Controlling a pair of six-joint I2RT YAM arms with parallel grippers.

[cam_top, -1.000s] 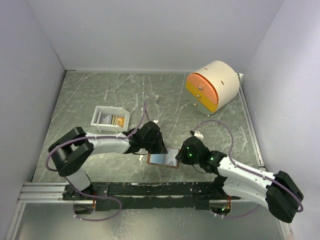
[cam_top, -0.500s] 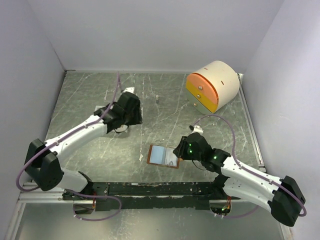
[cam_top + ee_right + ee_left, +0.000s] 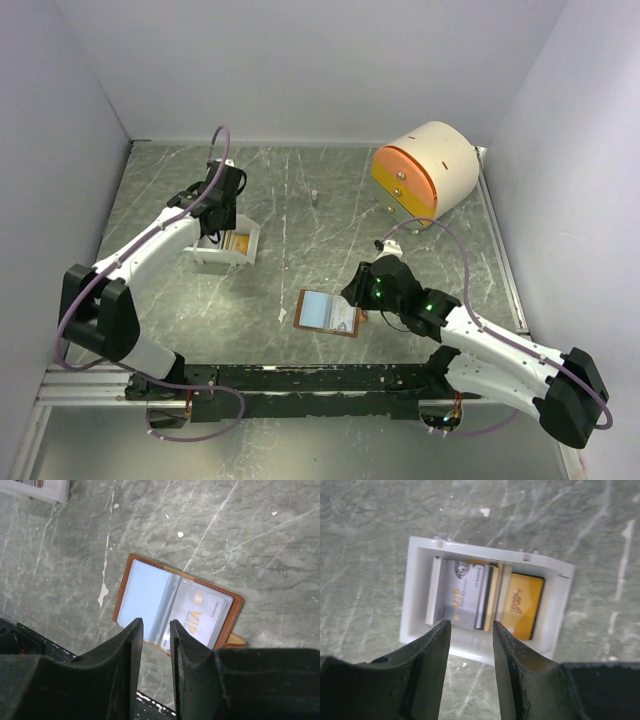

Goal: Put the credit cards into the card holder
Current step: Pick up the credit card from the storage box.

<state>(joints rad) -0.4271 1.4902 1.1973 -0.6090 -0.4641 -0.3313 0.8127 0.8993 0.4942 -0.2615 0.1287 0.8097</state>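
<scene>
Card pickup: left gripper half-open, empty, over credit cards, ten o'clock of card holder; right gripper slightly open, empty. Next, likely: pinch one.

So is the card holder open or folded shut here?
Open and flat: the card holder shows both pale inner pockets, a silver card in one.
</scene>
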